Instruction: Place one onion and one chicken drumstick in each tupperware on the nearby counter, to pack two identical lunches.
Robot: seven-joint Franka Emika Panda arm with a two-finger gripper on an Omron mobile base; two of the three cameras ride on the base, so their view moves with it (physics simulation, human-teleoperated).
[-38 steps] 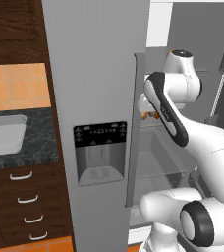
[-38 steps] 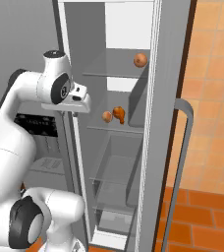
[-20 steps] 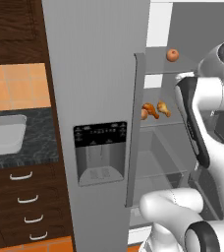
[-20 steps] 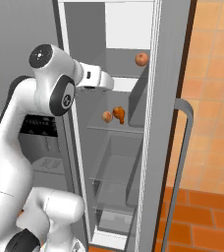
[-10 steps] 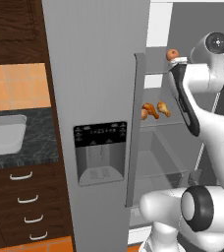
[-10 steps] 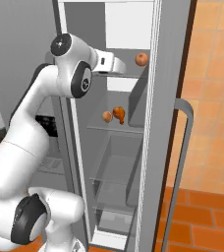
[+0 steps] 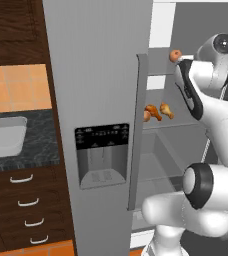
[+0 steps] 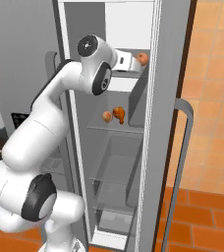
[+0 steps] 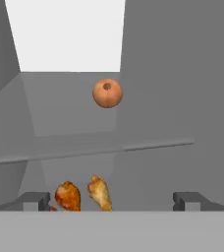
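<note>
**Gripper at upper fridge shelf, facing onion**

The gripper is inside the open fridge at the height of the upper shelf. Its fingers stand wide apart with nothing between them. An onion sits on that shelf ahead of the hand, apart from the fingertips, with bare shelf on both sides and the shelf's front edge between it and the gripper. In the right base view the onion lies just beyond the hand, near the right inner wall. Two chicken drumsticks rest side by side on the shelf below, near the left wall, with a second onion just beside them. To the left, the counter carries a tupperware container.
</note>
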